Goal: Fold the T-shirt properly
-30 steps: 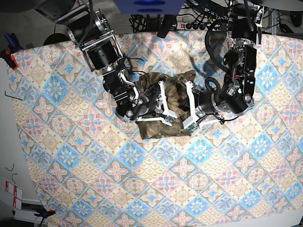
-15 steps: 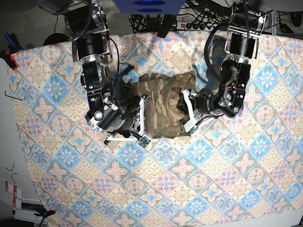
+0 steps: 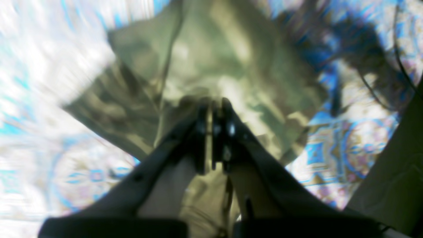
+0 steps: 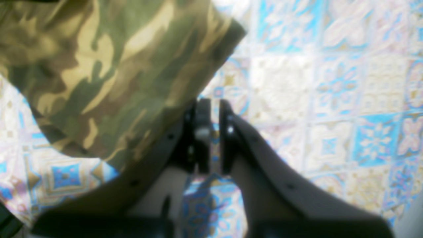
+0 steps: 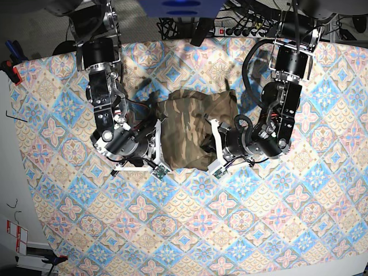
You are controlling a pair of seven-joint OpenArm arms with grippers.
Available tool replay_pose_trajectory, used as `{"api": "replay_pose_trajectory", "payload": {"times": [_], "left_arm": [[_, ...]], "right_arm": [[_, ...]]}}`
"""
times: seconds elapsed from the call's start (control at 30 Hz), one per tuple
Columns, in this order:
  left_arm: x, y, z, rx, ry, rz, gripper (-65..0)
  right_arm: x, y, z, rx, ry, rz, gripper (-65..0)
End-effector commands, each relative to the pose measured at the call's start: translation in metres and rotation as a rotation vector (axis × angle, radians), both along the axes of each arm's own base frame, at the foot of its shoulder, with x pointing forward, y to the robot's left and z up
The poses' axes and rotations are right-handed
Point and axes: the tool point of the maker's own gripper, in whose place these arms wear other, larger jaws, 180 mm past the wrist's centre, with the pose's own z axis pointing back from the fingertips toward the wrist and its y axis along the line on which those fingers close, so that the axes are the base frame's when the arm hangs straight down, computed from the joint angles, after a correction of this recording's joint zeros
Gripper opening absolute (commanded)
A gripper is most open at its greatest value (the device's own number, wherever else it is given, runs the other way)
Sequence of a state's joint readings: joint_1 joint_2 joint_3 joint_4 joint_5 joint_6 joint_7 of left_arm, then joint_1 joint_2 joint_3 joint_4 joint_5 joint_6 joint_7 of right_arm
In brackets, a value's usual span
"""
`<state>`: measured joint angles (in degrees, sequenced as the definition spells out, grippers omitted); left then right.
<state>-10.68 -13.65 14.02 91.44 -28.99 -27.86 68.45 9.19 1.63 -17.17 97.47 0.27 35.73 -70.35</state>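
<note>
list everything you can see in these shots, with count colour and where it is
T-shirt: one, olive, brown and tan camouflage, folded into a compact block at the middle of the table between the two arms
tablecloth: one, pastel blue, pink and cream tile pattern, covering the table
power strip: one, black, behind the far edge of the table
clamp: one, red and black, at the far corner on the base view's left
right gripper: one, black, jaws shut with nothing between them, beside the shirt's edge over the cloth
left gripper: one, black, jaws shut, over the shirt; blur hides whether it pinches fabric
</note>
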Motion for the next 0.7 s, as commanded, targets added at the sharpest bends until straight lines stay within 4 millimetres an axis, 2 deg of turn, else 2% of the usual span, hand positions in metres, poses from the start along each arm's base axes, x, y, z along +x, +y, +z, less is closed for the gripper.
{"api": "replay_pose_trajectory", "payload": {"times": [0.0,0.2,0.33,0.5,0.67], "left_arm": [[-0.001,0.004,0.009,0.019,-0.018,-0.005,-65.0],[-0.053,0.002,-0.004,0.066,0.057,-0.046,-65.0],[-0.076,0.000,-0.020,0.077,0.098,-0.048,-65.0],[-0.091,-0.004,-0.052,0.115,0.170,-0.051,-65.0],[-0.095,-0.002,-0.066,0.105,0.204,-0.037,-65.0]], "right_arm": [[0.010,0.006,0.016,0.032,-0.052,0.006,-60.5],[0.017,0.013,0.023,0.079,-0.096,0.020,-60.5],[0.022,0.016,0.020,0.086,-0.089,0.023,-60.5],[0.037,0.020,0.027,0.115,-0.119,0.030,-60.5],[0.055,0.026,0.025,0.132,-0.112,0.035,-60.5]]}}
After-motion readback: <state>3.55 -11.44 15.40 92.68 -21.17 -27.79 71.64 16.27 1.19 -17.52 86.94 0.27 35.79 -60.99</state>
